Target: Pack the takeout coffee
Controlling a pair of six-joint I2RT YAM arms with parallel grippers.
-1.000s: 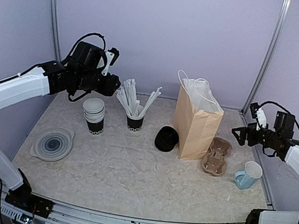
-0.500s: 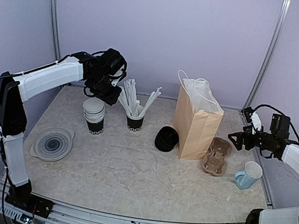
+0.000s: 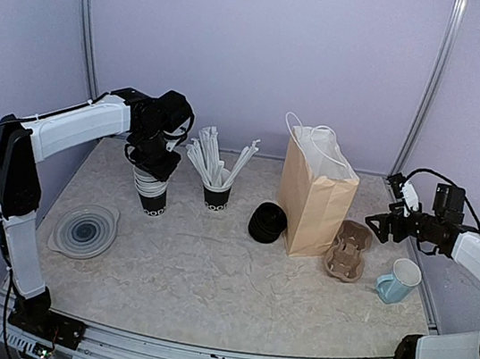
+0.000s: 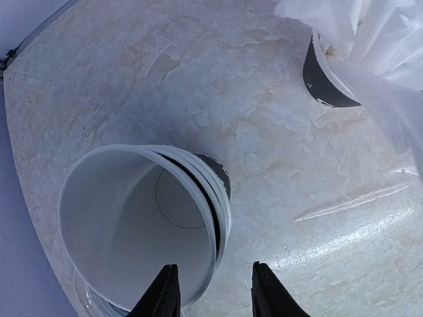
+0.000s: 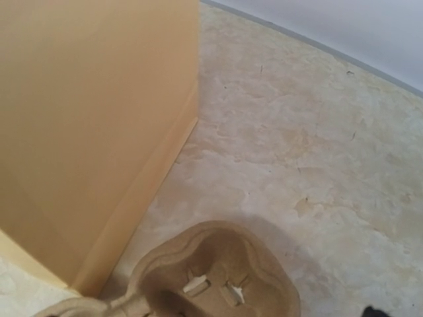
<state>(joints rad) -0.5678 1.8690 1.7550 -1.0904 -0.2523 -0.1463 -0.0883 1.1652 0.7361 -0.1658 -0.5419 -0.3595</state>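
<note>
A: Anything hidden or hard to make out?

B: Cannot find the takeout coffee, lid on, in any view. Far left of the tall tan paper bag (image 3: 313,204), only a stack of white-rimmed black paper cups (image 3: 153,195), top covered from above by the left gripper (image 4: 215,267). In the left wrist view, finger bases cut off at the bottom edge, lower cups mostly hidden behind the white inside of the top one.

A: And close to the bag?

B: In the right wrist view, bag wall across the left half, top out of frame. Just right of the bag, a brown moulded-pulp cup carrier (image 5: 211,277), cropped at the bottom edge. Of the right gripper (image 3: 379,226) there, only a black speck in the lower right corner.

A: Left tool?

B: Half-wide, with a clear gap between the fingers. Straddles the top cup's rim, one finger over the white inside, the other outside. Cannot tell whether touching the wall.

A: Right tool?

B: Spread wide, holding nothing. Hangs in the air right of the bag, beyond the carrier.

A: The rest?

B: Left of the bag, a low pile of black plastic lids (image 3: 267,222); further left, a black cup of white wrapped straws (image 3: 215,198). Right and nearer, a pale blue handled mug (image 3: 399,282). Far left and nearer, a grey round plate (image 3: 85,230).
</note>
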